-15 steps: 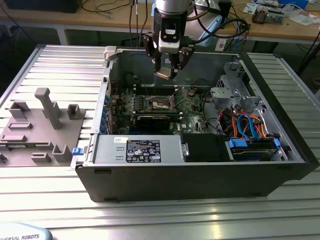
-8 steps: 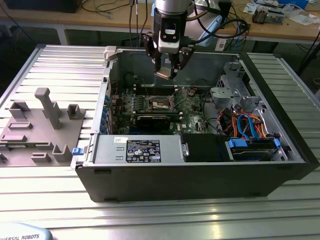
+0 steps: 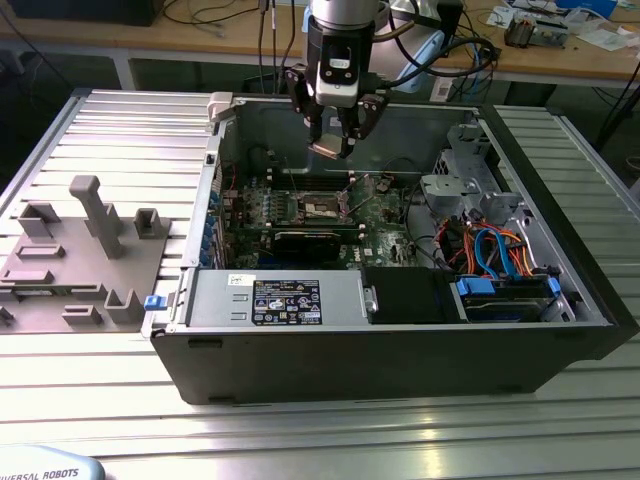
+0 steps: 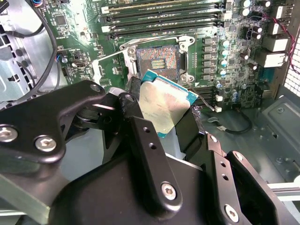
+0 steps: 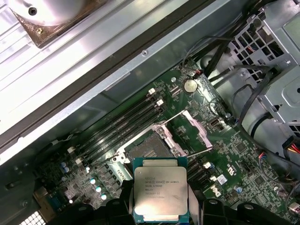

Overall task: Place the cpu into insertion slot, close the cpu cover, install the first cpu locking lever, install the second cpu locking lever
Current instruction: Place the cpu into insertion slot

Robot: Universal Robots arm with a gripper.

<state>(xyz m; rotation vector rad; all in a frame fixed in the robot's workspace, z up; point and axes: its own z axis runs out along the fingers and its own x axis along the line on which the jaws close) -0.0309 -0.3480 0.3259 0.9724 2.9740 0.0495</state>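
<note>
Gripper [image 3: 332,146] grips cpu [image 5: 161,191]; seemingly tilted, above insertion slot [image 5: 149,149].

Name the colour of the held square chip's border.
Teal, bordering the silvery square cpu; first wrist view shows best.

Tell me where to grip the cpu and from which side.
Grip two opposite thin edges, coming from above its flat top, as the tool does now. The cpu is a thin square plate: only its edges offer parallel faces, and this leaves the underside free for the slot.

Above the insertion slot [image 5: 146,149] the way is clear; cpu cover [image 5: 196,130] stands raised beside.
</note>
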